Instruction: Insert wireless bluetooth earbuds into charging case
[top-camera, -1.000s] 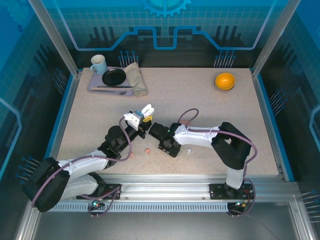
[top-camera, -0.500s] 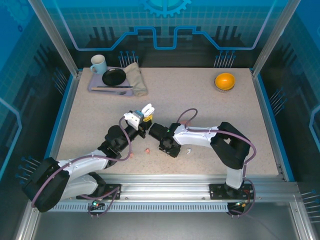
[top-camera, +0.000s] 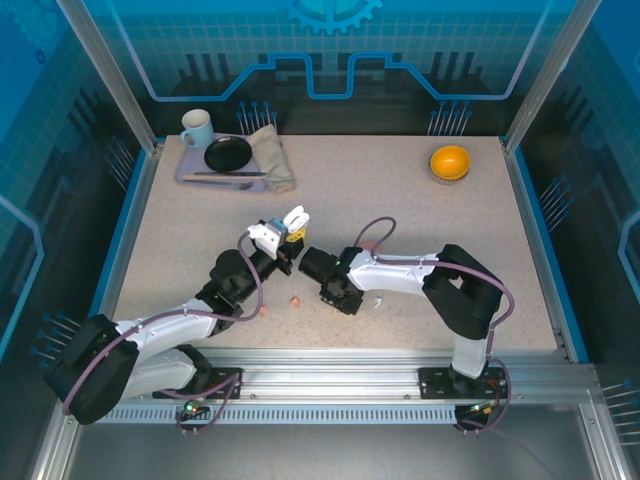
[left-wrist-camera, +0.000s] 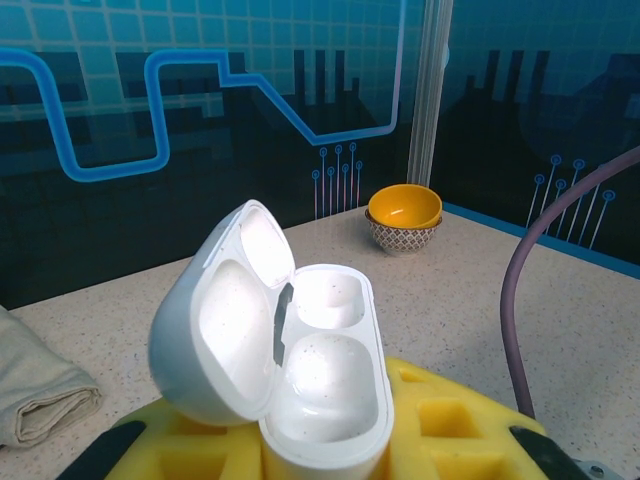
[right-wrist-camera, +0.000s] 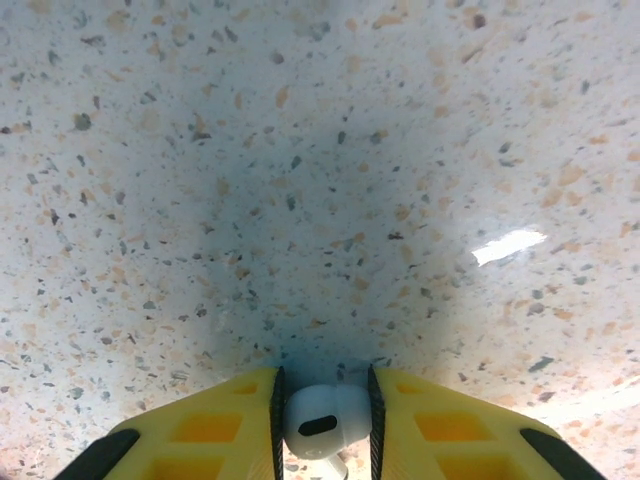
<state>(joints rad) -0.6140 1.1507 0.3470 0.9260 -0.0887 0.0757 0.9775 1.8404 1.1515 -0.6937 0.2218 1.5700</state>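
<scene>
The right pincer (right-wrist-camera: 323, 400) is lowered close to the speckled tabletop (right-wrist-camera: 320, 150). A white earbud (right-wrist-camera: 320, 422) is seen between its two yellow pads (right-wrist-camera: 210, 435). The earbud is not yet gripped by the pads, and the pincer is still partly open.

In the top view, a second white earbud (top-camera: 377, 300) is seen loose on the tabletop just beside this pincer, on its right. A salmon-pink earbud (top-camera: 295, 298) is seen loose on its left, between the two arms.

Slightly farther out, the left pincer (top-camera: 290, 236) is closed tight on the base of the white charging case (left-wrist-camera: 325, 390). The case is seated between the yellow pads. Its lid (left-wrist-camera: 225, 330) is swung open to the left, and two rounded wells are presented upward. The case is held near the right pincer but apart from it.

At the far right of the tabletop an orange bowl (top-camera: 450, 162) is placed. At the far left a tray (top-camera: 185, 172) is placed, carrying a mug (top-camera: 196, 127), a black plate (top-camera: 228, 153) and a folded cloth (top-camera: 272, 155).
</scene>
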